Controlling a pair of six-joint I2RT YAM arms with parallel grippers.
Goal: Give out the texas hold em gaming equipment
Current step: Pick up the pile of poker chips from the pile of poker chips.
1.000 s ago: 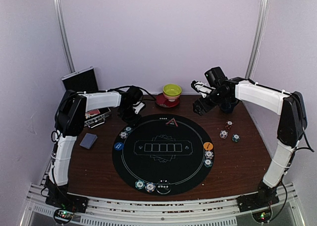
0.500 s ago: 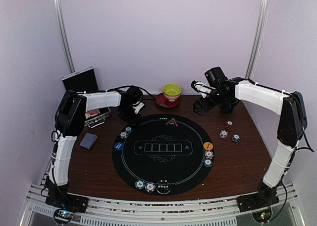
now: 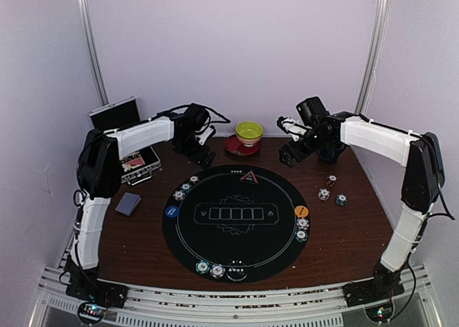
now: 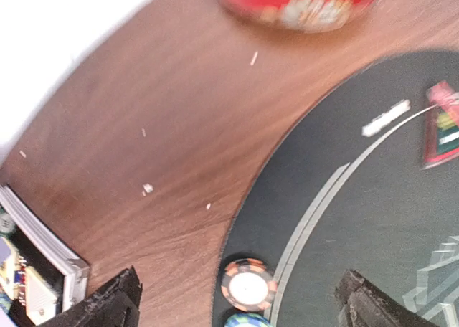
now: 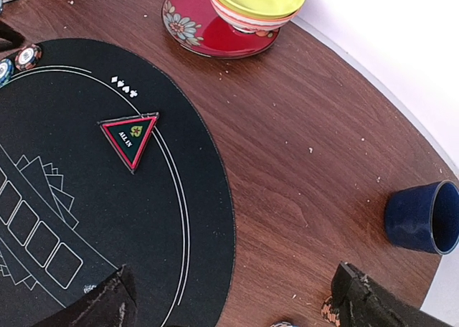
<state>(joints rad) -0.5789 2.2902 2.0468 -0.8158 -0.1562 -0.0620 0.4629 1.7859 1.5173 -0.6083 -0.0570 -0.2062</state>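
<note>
**Both Grippers Stand Open Over the Far Rim of the Poker Mat**

From above: a round black mat printed with a white ring and a row of five card outlines lies on the brown table. The left gripper hangs over its far-left rim and the right gripper over its far-right rim. Poker chips sit in three groups on the mat's edge: three at the left, two at the right, and two at the near side. Three more lie loose on the table to the right. The blue button disc lies just nearer than the left group, and the orange button disc lies just beyond the right one. The grey-blue playing cards are stacked on the table left of the mat, near an open metal case. Any print on the chips or discs is too small to read.

Left wrist: the fingers stand far apart with nothing gripped. Between and below them one orange-and-white striped chip lies flat on the mat's edge, with the top of a second chip just under it. A corner of the case shows at lower left. The lettering on the triangular marker is blurred here.

Right wrist: the fingers are also spread wide and empty. The marker, green with a red border, reads "ALL IN" and lies on the mat just inside the ring. Four small white suit symbols are printed on the mat near its rim. A yellow-green bowl sits on a flowered red saucer beyond the mat. A dark blue mug stands on the table at the right.
</note>
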